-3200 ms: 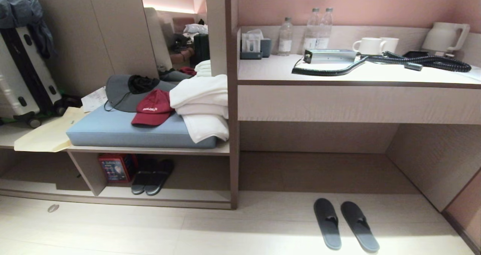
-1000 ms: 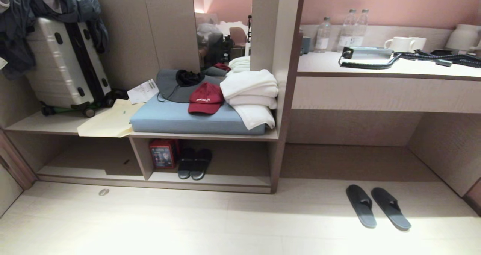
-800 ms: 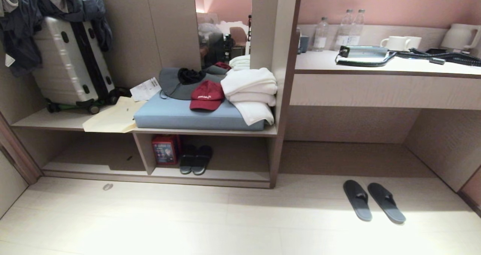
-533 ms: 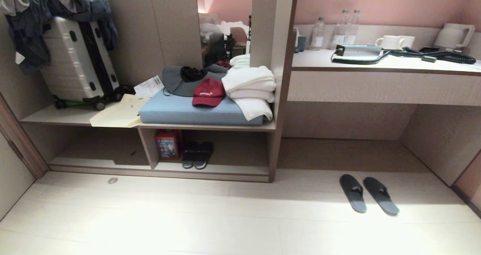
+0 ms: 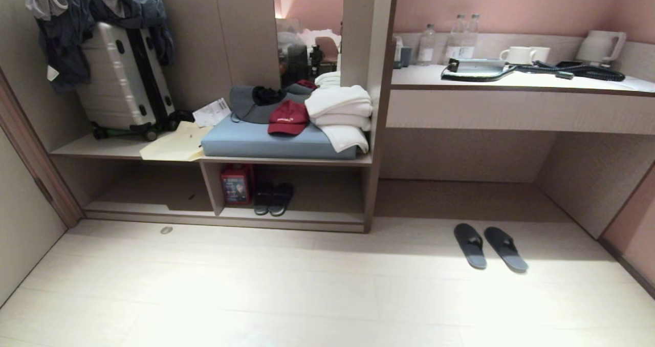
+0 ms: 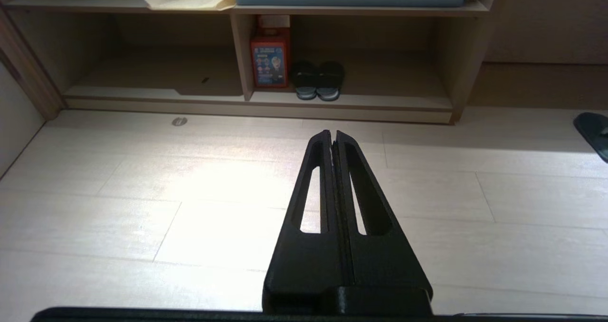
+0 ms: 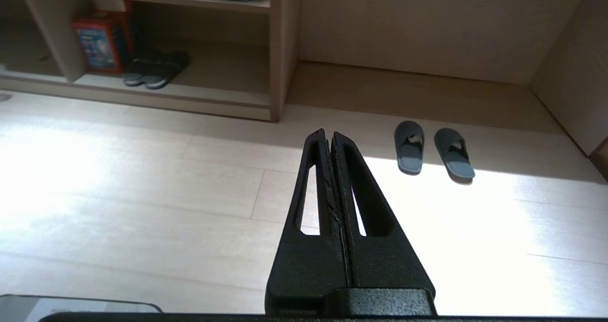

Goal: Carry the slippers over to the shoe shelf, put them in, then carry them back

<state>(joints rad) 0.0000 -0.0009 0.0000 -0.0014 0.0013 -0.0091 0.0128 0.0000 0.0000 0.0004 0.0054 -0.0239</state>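
- At the right, a pair of thin flat dark grey-blue slide slippers (image 5: pixel 490 246) is seen side by side on the pale plank floor (image 5: pixel 286 290), under the long pale desk counter (image 5: pixel 517 106).
- A low taupe wood-grain shoe shelf (image 5: pixel 286 219) is shown well apart from them, holding chunkier black slides (image 5: pixel 273 199) beside a red box (image 5: pixel 236 184).
- The left gripper (image 6: pixel 332 134) is shown pressed closed, empty, above the floor.
- The right gripper (image 7: pixel 327 134) is likewise closed and empty.

slippers (image 5: pixel 490 247) on floor (image 5: pixel 307 296), right of shoe shelf (image 5: pixel 286 219)
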